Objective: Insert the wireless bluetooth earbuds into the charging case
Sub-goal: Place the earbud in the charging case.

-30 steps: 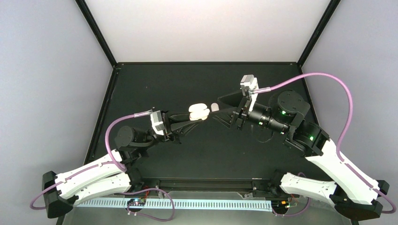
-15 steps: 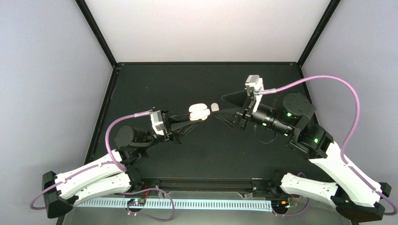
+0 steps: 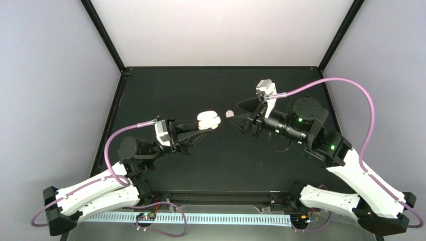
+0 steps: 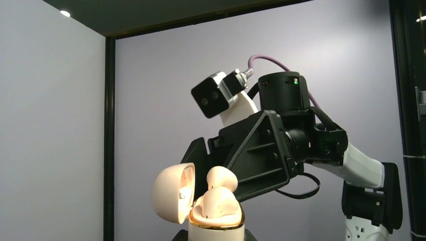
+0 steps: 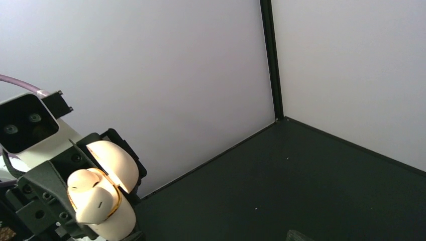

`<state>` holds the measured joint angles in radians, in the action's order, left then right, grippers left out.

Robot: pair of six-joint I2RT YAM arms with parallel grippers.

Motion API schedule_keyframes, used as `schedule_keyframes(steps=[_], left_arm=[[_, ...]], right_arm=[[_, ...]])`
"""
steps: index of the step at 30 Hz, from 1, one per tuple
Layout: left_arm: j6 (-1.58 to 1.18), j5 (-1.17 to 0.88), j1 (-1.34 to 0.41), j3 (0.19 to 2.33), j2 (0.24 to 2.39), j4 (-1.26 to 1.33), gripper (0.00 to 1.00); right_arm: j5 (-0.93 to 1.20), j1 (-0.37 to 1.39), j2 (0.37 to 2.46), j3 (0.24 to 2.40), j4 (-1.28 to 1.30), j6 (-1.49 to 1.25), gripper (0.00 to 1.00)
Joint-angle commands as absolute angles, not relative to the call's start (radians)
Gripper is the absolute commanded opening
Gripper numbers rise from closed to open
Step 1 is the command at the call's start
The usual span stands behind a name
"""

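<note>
While the fingers of the left pincer (image 3: 203,124) are nearly cut off below its wrist view, it clamps the open charging case (image 3: 209,119), one earbud (image 4: 217,203) seated inside, a second earbud (image 4: 221,176) poking up behind. Beyond, the right pincer (image 3: 235,115) gapes, a lone pale bud (image 3: 229,114) just off its tips; lying or lifted, I can't tell. Black counter (image 3: 166,93), pale lilac walls (image 3: 50,100).

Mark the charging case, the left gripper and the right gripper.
charging case (image 3: 208,120), top external view, on its white body.
left gripper (image 3: 206,125), top external view, between its fingertips at the case.
right gripper (image 3: 235,113), top external view, in the gap between its spread fingertips.
</note>
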<state>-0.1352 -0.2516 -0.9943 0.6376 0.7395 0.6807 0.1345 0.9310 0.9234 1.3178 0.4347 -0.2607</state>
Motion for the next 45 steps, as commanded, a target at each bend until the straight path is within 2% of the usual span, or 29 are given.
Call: schedule_keyframes(steps=[1,45], left_arm=[[-0.147,-0.26,-0.999,0.658,0.73,0.702,0.02],[-0.164,-0.261,-1.0,0.637,0.765,0.725,0.01]], right_arm=[[0.166,0.937,0.939,1.34,0.434,-0.277,0.72],[0.281,0.937,0.95,1.344,0.318,-0.307,0.72]])
